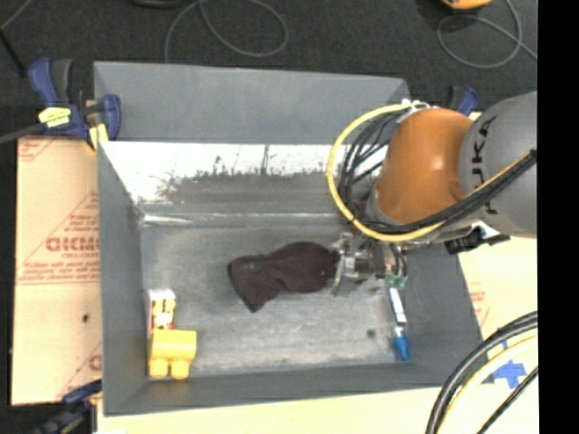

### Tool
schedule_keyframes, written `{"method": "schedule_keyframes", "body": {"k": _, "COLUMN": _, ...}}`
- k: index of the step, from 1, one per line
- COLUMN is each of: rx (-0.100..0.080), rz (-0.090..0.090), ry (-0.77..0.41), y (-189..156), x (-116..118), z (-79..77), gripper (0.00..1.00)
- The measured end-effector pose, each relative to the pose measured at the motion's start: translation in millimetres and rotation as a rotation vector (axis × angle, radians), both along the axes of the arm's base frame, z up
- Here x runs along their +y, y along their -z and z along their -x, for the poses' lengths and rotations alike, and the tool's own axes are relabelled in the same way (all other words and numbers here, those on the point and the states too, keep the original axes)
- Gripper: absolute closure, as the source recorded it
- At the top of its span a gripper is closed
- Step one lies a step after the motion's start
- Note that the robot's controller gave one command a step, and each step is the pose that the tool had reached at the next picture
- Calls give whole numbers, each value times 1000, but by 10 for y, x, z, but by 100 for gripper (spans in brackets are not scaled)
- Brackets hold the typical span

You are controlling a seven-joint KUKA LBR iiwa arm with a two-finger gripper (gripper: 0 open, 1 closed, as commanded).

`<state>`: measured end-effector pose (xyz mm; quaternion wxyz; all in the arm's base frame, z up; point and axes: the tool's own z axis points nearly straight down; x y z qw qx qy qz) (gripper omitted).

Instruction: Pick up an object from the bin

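Gripper (360,271): at right end of crumpled dark maroon cloth (276,277); cloth's long axis runs leftward from it. Grip state: cannot tell. Blue-tipped pen (396,319) just beside.

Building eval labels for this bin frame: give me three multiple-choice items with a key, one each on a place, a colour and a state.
1. Where in the bin does the yellow block lie?
A) the view's lower-left corner
B) the view's upper-right corner
C) on top of the cloth

2. What colour is the cloth mid-bin?
A) white
B) dark maroon-brown
C) bright green

3. How does the blue-and-white pen rest?
A) standing upright
B) hanging over the rim
C) lying flat on the floor

Key:
1 A, it sits by the left wall at the floor's near edge.
2 B, it reads dark against the grey floor.
3 C, its whole length lies on the floor, just below the gripper.
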<state>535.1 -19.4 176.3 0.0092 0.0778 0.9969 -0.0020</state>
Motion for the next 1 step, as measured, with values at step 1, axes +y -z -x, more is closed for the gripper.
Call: {"method": "schedule_keyframes", "body": {"k": 1, "rx": -3, "rz": 0, "ry": 20, "y": -550, "x": -86, "z": 7, "gripper": 100}}
